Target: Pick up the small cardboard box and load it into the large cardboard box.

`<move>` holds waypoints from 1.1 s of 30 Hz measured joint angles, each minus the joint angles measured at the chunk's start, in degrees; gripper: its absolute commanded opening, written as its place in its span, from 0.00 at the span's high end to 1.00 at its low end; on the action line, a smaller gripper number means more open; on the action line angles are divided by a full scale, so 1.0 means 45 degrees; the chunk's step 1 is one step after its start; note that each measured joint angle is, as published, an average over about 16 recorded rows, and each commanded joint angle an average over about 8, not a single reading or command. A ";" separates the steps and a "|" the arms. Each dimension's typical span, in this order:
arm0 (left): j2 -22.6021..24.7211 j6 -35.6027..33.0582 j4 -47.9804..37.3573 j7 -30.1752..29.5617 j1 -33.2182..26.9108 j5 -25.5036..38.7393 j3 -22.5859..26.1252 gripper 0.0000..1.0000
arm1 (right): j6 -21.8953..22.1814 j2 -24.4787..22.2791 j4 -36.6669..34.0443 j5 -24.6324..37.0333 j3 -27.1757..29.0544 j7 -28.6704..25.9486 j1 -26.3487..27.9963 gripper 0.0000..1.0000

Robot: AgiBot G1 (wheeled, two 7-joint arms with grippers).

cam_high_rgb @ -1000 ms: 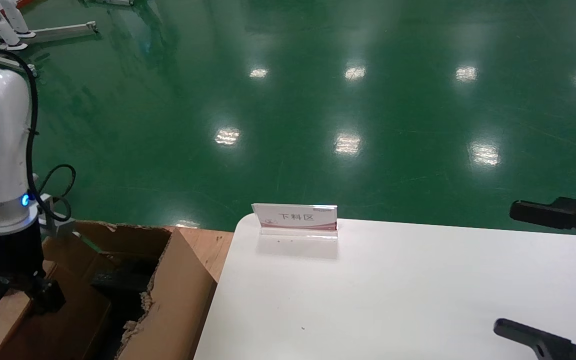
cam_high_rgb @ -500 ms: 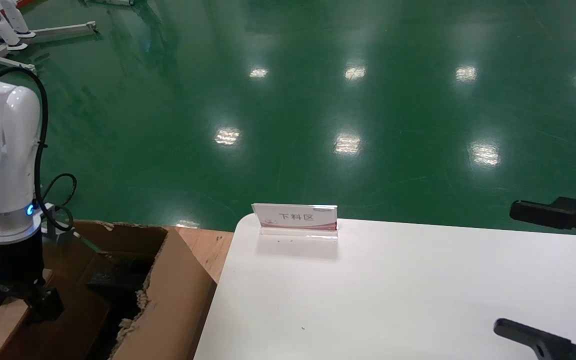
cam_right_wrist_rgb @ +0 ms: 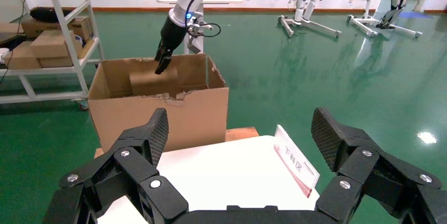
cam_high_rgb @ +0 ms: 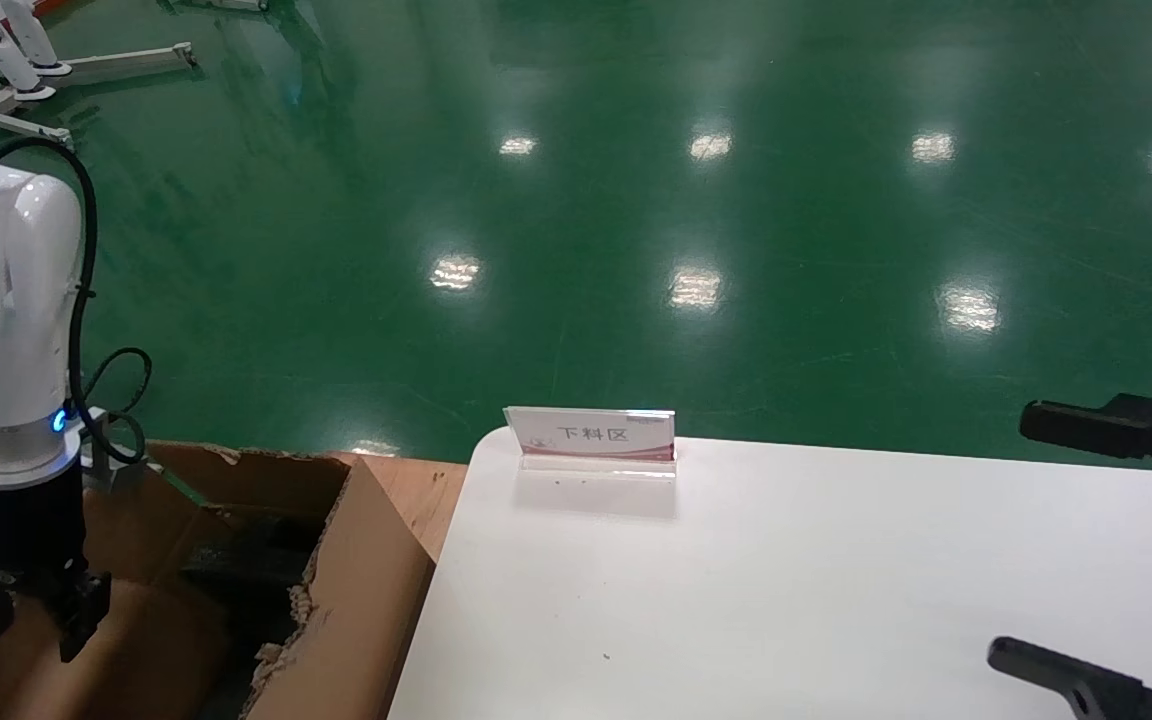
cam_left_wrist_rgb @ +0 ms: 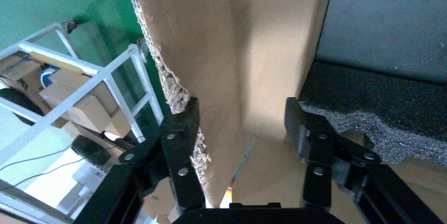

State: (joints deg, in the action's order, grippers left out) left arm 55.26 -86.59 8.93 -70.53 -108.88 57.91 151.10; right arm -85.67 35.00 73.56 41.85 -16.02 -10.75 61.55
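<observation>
The large cardboard box point(cam_high_rgb: 366, 580) stands left of the table, with ragged flap edges point(cam_left_wrist_rgb: 176, 89) and black foam point(cam_left_wrist_rgb: 379, 97) inside; it also shows in the right wrist view point(cam_right_wrist_rgb: 158, 118). The small cardboard box point(cam_right_wrist_rgb: 153, 83), smooth and light tan, sits inside it point(cam_high_rgb: 151, 640). My left gripper point(cam_high_rgb: 31, 640) hangs open over the carton's near left part, above the small box. In the left wrist view point(cam_left_wrist_rgb: 241, 105) smooth tan cardboard lies between its spread fingers. My right gripper point(cam_high_rgb: 1011, 535) is open and empty over the table's right edge point(cam_right_wrist_rgb: 240, 118).
A white table point(cam_high_rgb: 786, 580) carries a small acrylic sign point(cam_high_rgb: 591, 435) at its far left corner. A wooden board point(cam_high_rgb: 416, 490) lies between table and carton. A white rack point(cam_right_wrist_rgb: 47, 45) with boxes stands beyond the carton. Green floor lies all around.
My left gripper has stayed in place inside the carton and its fingers have spread apart, letting go of the small box. The right arm has not moved.
</observation>
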 measured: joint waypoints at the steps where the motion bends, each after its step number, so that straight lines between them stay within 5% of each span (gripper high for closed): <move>1: 0.0002 0.0000 0.0001 0.0003 -0.0004 -0.0001 -0.0002 0.00 | 0.0000 0.0000 0.0000 0.0000 0.0000 0.0000 0.0000 0.00; 16: 0.0067 0.0012 0.0013 0.1256 -0.0858 -0.0333 -0.0492 0.00 | 0.0001 0.0000 -0.0001 -0.0001 0.0000 0.0000 -0.0001 0.00; 33: -0.2101 -0.0981 0.1041 0.7148 -0.4379 -0.2676 -0.2570 0.00 | 0.0002 -0.0001 -0.0001 -0.0001 0.0000 0.0000 -0.0001 0.00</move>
State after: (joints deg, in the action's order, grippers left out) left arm 45.81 -91.01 13.61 -38.36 -128.59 45.87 139.53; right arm -85.66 35.00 73.55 41.84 -16.02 -10.75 61.54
